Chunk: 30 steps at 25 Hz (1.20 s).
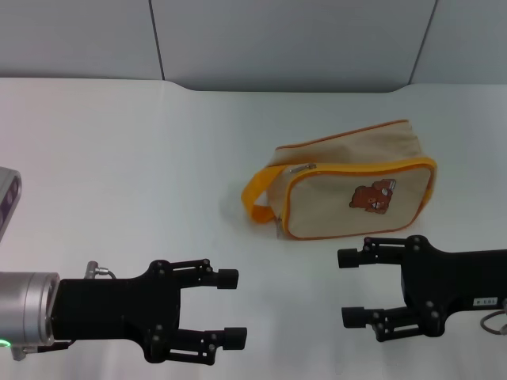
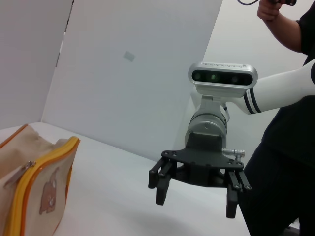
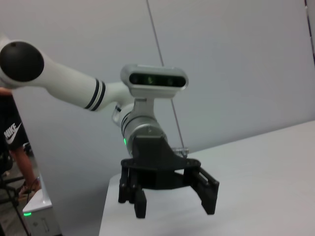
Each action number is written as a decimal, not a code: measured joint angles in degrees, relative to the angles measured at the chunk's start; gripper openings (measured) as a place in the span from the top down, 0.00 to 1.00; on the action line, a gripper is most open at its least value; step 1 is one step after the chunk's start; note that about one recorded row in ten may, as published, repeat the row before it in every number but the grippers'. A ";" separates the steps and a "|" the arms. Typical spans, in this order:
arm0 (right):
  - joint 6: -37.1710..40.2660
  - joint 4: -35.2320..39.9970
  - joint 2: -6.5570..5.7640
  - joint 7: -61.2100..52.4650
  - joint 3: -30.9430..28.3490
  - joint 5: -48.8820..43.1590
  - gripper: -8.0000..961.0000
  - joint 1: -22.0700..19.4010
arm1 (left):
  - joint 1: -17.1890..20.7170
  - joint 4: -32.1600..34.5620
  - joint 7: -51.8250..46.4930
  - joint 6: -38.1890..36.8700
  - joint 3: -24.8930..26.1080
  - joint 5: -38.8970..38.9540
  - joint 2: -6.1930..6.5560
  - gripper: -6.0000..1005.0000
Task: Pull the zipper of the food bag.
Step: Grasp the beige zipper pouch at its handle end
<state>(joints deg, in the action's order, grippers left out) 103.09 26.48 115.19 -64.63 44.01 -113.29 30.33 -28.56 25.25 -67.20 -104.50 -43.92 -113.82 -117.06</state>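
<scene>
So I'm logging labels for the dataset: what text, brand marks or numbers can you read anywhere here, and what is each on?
"NIKE", white on the dark shorts of a person at the edge of the right wrist view.
White sticker on the right claw: print too small to read.
Food bag: only a bear picture, no words.

Before me lies a white desk point(image 1: 119, 158), its far edge running along a grey panelled wall. The only thing I see lying on it is the food bag point(image 1: 356, 184), a boxy beige canvas pouch with orange-yellow piping, resting on its base right of the desk's middle. Its bear picture faces the near edge and its orange loop handle points toward the left edge.
</scene>
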 joint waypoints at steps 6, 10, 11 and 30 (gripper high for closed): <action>0.00 0.04 0.05 0.76 0.03 -0.30 0.18 -0.36 | 0.00 0.02 -0.12 0.03 0.14 -0.05 -0.04 0.18; 0.01 0.07 0.04 0.84 0.03 -0.36 0.18 -0.51 | 0.00 0.07 -0.18 0.03 0.10 -0.08 -0.16 0.19; 0.01 0.07 0.04 0.84 0.03 -0.36 0.18 -0.51 | 0.00 0.07 -0.19 0.03 0.03 -0.08 -0.18 0.19; -0.96 0.91 -1.82 1.14 -6.11 -0.49 0.18 -5.60 | -5.78 -18.88 22.55 22.60 2.06 16.34 -2.19 0.20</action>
<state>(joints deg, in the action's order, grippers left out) 102.13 27.39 113.37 -63.49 37.89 -113.78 24.72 -34.34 6.37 -44.64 -81.91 -41.86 -97.49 -119.25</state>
